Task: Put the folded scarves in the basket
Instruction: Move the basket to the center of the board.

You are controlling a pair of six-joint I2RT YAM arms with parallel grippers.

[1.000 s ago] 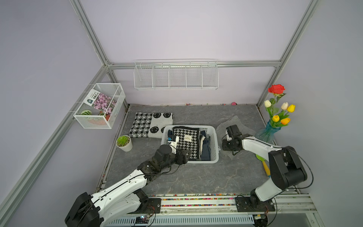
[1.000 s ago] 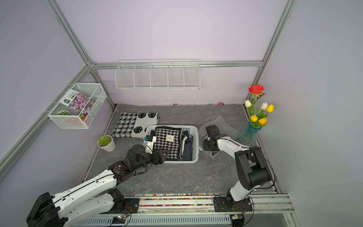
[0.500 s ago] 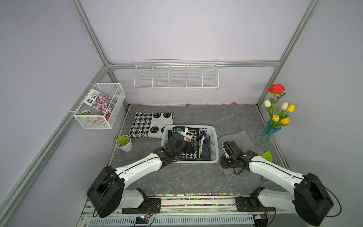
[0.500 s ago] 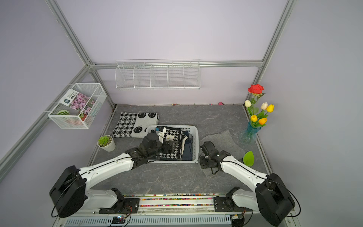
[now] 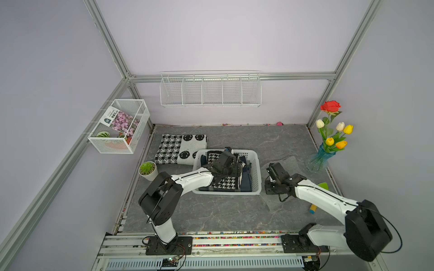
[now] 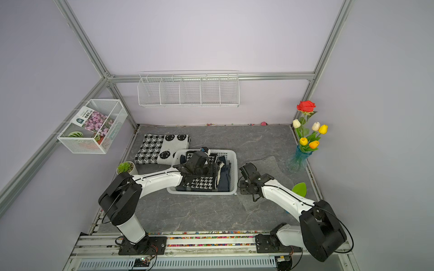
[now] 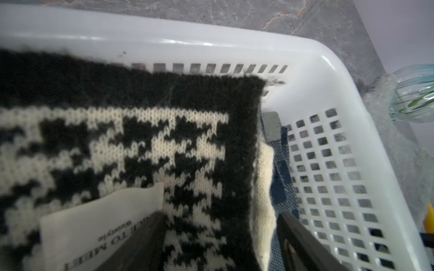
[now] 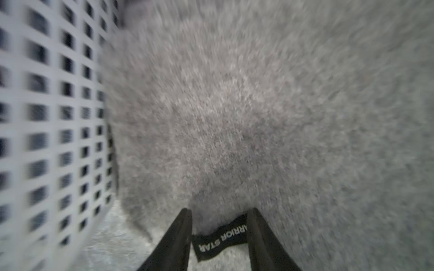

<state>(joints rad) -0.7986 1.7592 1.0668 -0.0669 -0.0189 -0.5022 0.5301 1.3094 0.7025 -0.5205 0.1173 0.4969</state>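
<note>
- The basket (image 5: pixel 257 169) (image 6: pixel 203 193) sits mid-table (image 5: pixel 211 211), nearer the back edge than the front.
- A checked scarf (image 5: pixel 226 183) (image 6: pixel 202 183) lies folded flat inside the basket and fills its left and middle part. A white label (image 7: pixel 98 223) lies on top of it.
- A navy cloth (image 5: pixel 247 183) (image 7: pixel 279 169) is wedged between the checked scarf and the basket's right wall.
- The left gripper (image 5: pixel 236 165) (image 7: pixel 219 218) is low inside the basket with its fingers spread wide. One finger (image 7: pixel 145 241) rests on the label. The other finger (image 7: pixel 303 246) is down beside the scarf's right edge, so the two straddle that edge without pinching it.
- A grey scarf (image 5: pixel 289 164) (image 6: pixel 267 164) (image 8: pixel 258 105) lies on the table, outside the basket and against its right wall (image 8: pixel 47 117). It runs toward the table's right edge.
- The right gripper (image 5: pixel 270 185) (image 8: pixel 219 211) is on the grey scarf beside the basket's front right corner. Its fingers are drawn close and nip the fuzzy cloth, with a black label (image 8: pixel 220 237) between them.
- A patterned scarf (image 5: pixel 178 149) lies on the table at the back left, touching the basket's back left corner.
</note>
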